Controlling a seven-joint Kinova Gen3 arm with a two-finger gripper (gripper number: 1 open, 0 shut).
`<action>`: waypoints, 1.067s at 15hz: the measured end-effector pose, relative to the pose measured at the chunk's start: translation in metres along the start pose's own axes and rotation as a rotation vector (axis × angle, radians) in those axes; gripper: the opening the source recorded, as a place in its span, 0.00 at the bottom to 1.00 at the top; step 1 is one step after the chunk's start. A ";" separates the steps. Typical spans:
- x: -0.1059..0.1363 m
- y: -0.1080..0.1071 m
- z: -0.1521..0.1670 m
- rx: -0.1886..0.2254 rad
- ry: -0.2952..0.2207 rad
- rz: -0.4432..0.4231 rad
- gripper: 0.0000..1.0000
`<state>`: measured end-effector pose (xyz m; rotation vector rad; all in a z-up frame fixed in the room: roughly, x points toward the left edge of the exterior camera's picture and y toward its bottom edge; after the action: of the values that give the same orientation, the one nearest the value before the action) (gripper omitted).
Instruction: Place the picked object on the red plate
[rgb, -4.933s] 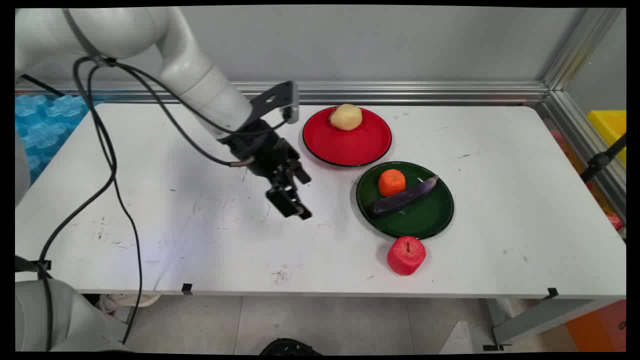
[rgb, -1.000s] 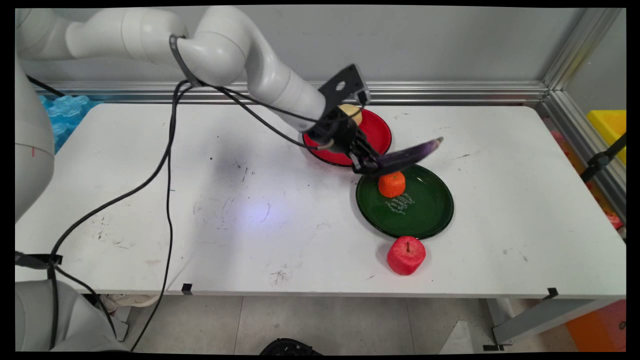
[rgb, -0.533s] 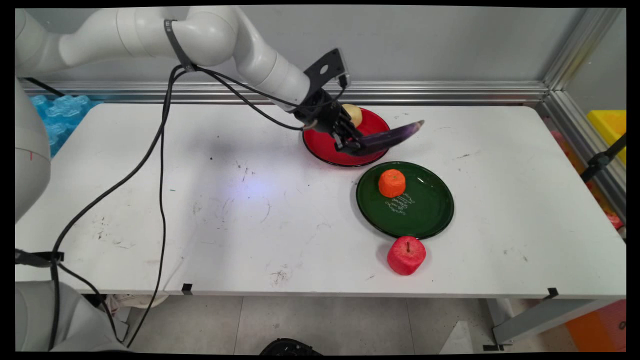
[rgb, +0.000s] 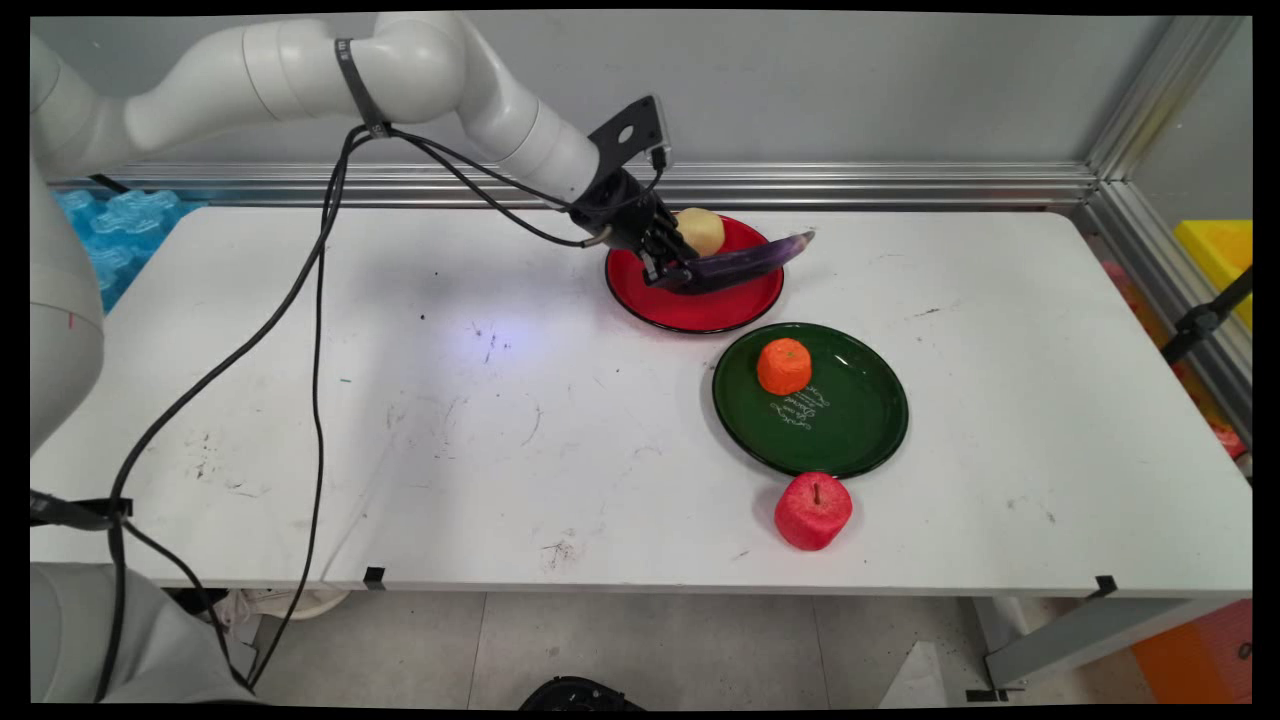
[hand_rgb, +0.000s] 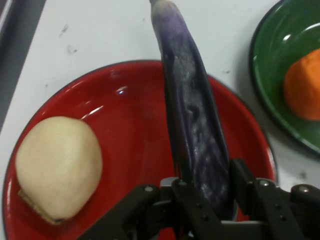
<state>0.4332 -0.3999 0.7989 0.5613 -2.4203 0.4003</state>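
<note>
gripper (hand_rgb: 210, 192) clamping purple eggplant (hand_rgb: 192, 115), red plate (hand_rgb: 130, 130) beneath; potato (hand_rgb: 57, 167) left

Glossy purple eggplant (hand_rgb: 192, 115), pale yellow potato (hand_rgb: 57, 167), red plate (rgb: 700, 310); green plate (rgb: 850, 440) with faint white lettering, orange fruit (rgb: 783, 366); red apple (rgb: 812, 511).

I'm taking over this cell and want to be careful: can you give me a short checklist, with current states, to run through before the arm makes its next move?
1. Grip: gripper shut on the eggplant, jaws clamping its thick end: ok.
2. Position: eggplant is over the red plate, its tip reaching past the far rim: ok.
3. Height above the plate: cannot tell whether the eggplant touches it.
4. Neighbour: potato sits on the same plate, close beside the jaws, apart from the eggplant in the hand view: ok, but tight.
5. Green plate holds only the orange; apple stands on the table near it, away from the arm: ok.
</note>
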 end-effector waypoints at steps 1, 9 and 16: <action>-0.003 -0.003 0.001 0.001 -0.003 0.003 0.00; -0.019 -0.021 0.005 0.003 -0.022 0.020 0.00; -0.030 -0.030 0.006 0.002 -0.035 0.026 0.00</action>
<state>0.4662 -0.4196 0.7796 0.5422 -2.4633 0.4066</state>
